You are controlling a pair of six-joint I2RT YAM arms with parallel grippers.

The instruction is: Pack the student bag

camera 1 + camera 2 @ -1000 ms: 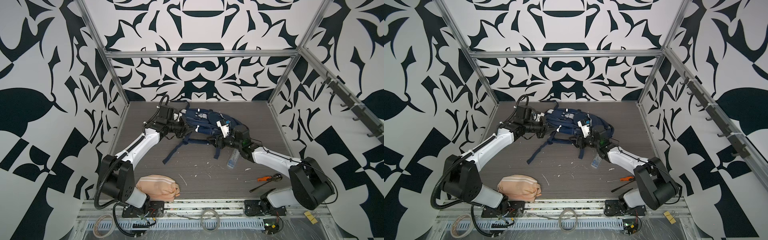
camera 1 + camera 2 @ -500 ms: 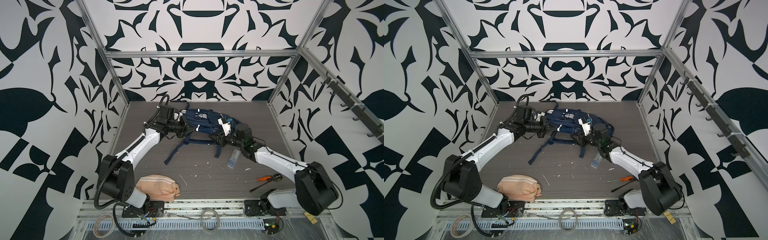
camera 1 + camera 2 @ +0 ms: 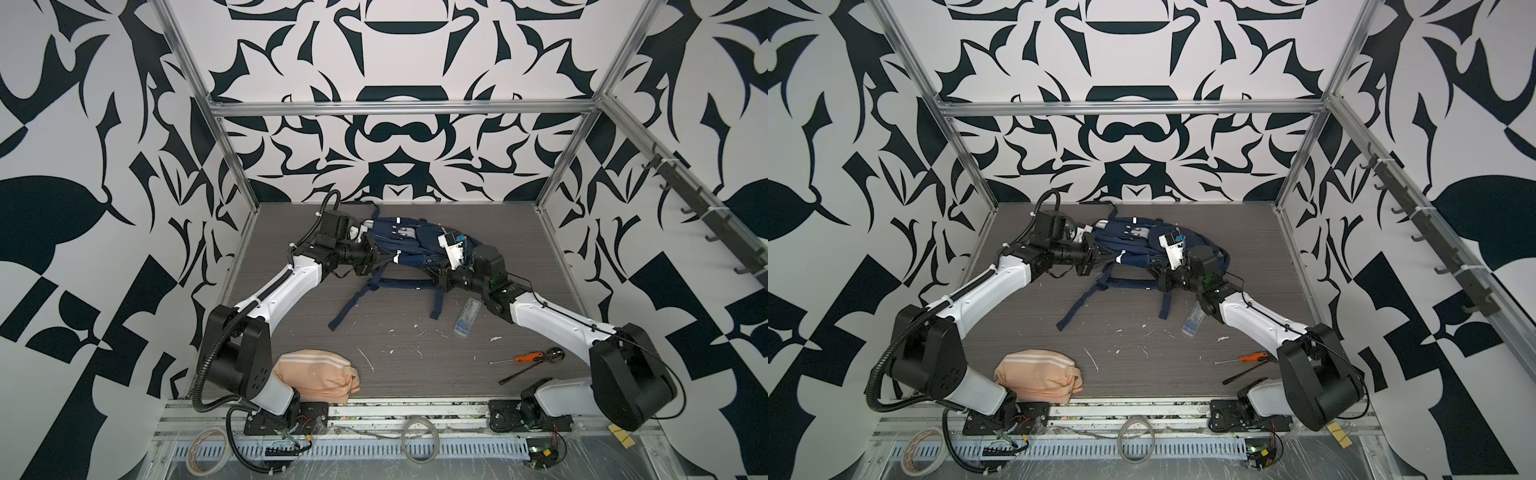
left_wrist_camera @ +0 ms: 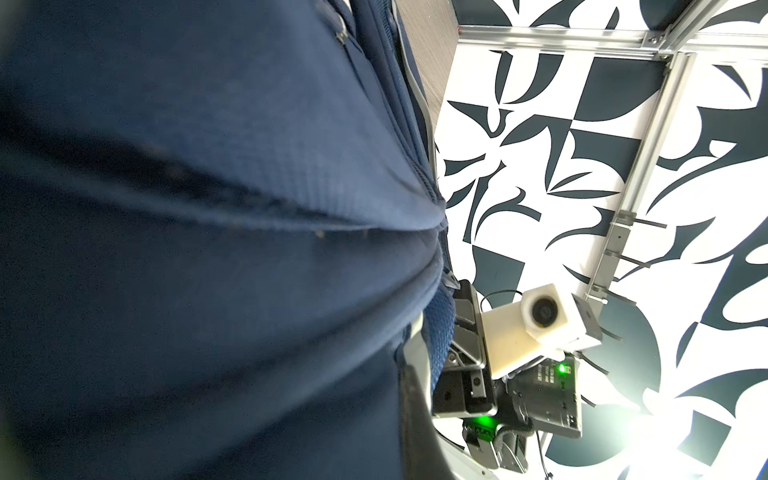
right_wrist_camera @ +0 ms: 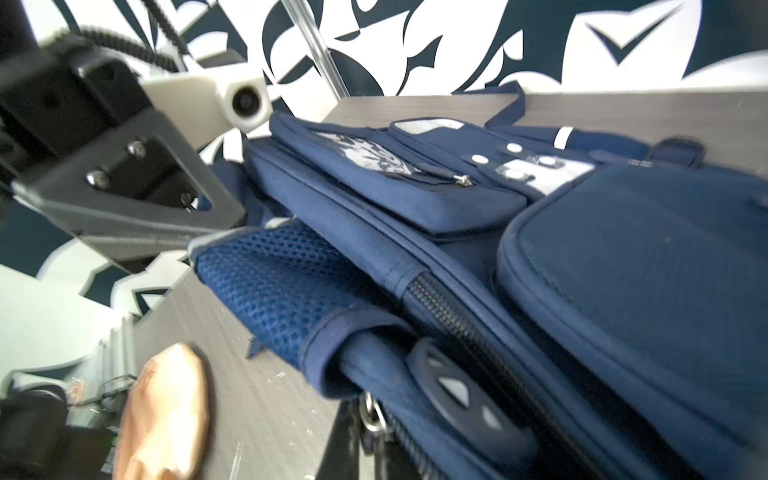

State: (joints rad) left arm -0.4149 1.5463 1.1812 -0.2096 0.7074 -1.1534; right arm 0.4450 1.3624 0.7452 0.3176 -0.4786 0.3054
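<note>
Right fingers [image 3: 437,277] newly clamped on student bag [image 3: 415,245] rim, left fingers [image 3: 376,261] likewise; bare table [image 3: 415,365] in front.

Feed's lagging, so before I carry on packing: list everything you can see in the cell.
student bag: 1, navy with white stripes, far middle of table
pouch: 1, peach-pink, near left, by left arm's base
clear case: 1, transparent, right of centre, beside right arm
screwdriver: 1, orange handle, near right
black tool: 1, black, beside the screwdriver
tape roll: 1, pale, below table's front edge, left
cable loop: 1, grey, below front edge, centre
table: 1, dark grey woodgrain
left gripper: 1, black, jaws shut on bag's left edge
right gripper: 1, black, jaws shut at bag's near edge; grip hidden
</note>
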